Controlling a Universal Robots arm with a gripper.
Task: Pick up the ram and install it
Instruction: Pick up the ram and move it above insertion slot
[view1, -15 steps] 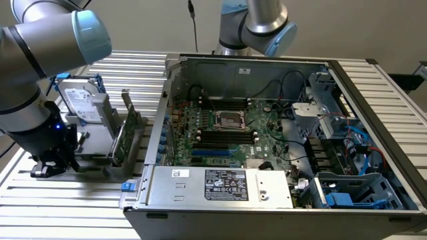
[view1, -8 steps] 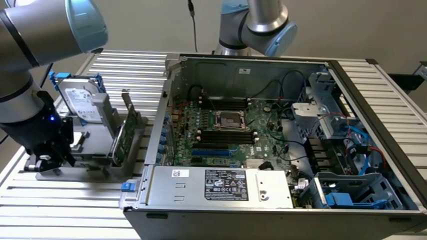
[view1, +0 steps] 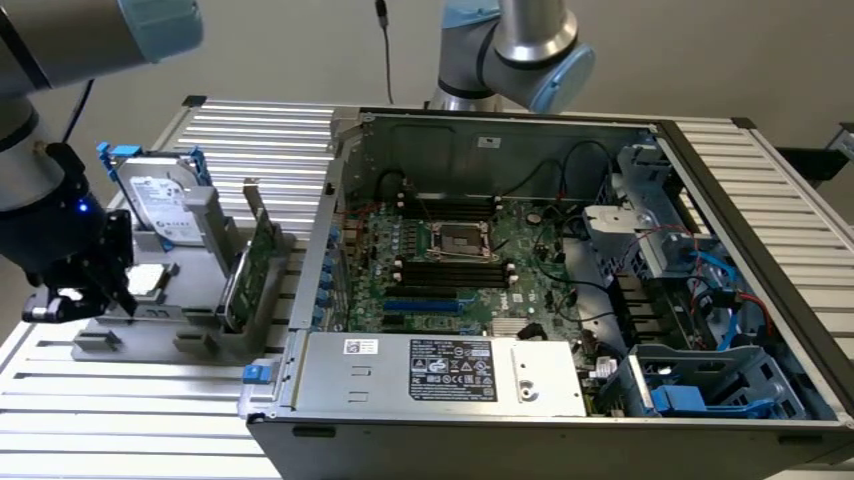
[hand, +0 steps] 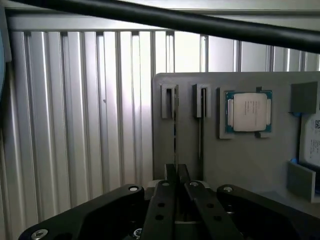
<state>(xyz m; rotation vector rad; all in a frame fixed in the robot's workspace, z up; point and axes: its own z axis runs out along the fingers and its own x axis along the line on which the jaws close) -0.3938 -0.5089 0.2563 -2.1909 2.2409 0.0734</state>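
The ram (hand: 175, 130) is held on edge just above the outer slot of the grey holder tray (hand: 250, 165). That tray sits on the slatted table (hand: 75, 125) at the exterior view's left, well apart from the open computer case (view1: 747, 200). A second thin stick (hand: 201, 135) sits in the slot just beside it, and past that there's a processor chip (hand: 248, 111) lying flat.

The gripper (hand: 176, 172) is right down at the tray. Its two tips are drawn in tight with the stick's thin edge running between them, so I'd call it clamped on the ram, which looks lifted out of its slot rather than seated.

Handling-wise I'd guess it weighs next to nothing and is stiff but easy to snap or twist. The smart place to pinch is the middle of the top edge, across the flat faces, so it comes out straight and doesn't rock. The black memory slots (view1: 454, 270) on the board inside the case look empty.
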